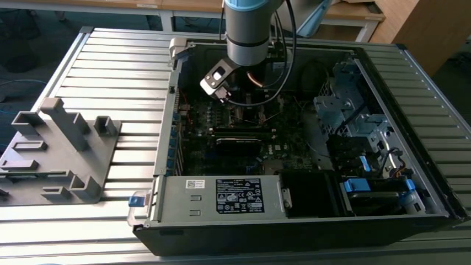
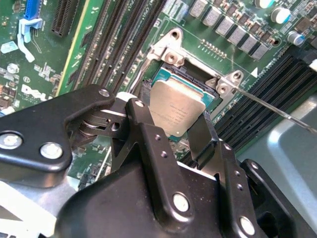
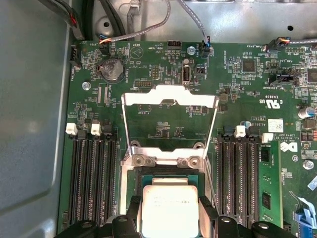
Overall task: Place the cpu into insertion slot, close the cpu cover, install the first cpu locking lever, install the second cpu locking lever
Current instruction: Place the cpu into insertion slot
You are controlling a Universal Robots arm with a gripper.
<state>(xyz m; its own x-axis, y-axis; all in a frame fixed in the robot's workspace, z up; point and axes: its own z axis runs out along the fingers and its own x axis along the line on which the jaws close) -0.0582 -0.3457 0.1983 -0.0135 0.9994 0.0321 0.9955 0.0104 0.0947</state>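
**Holding the cpu [image 2: 177, 110] over the insertion slot [image 3: 168, 174]**

You have the cpu pinched by two opposite edges between the fingers [image 2: 140, 119] of the gripper [image 2: 173, 130]. They are parted only by the chip's width, and its metal face is up, so it likely meets the slot squarely. Whether it already touches is unclear. The cpu cover [image 3: 171, 95] stands raised on its hinge, leaving the slot bare. Memory slots [image 3: 94, 173] flank it on the motherboard [image 3: 148, 64].

dull grey metal cpu [image 3: 169, 210], shiny silver metal cpu cover [image 3: 171, 97], glossy green motherboard [image 3: 237, 89]
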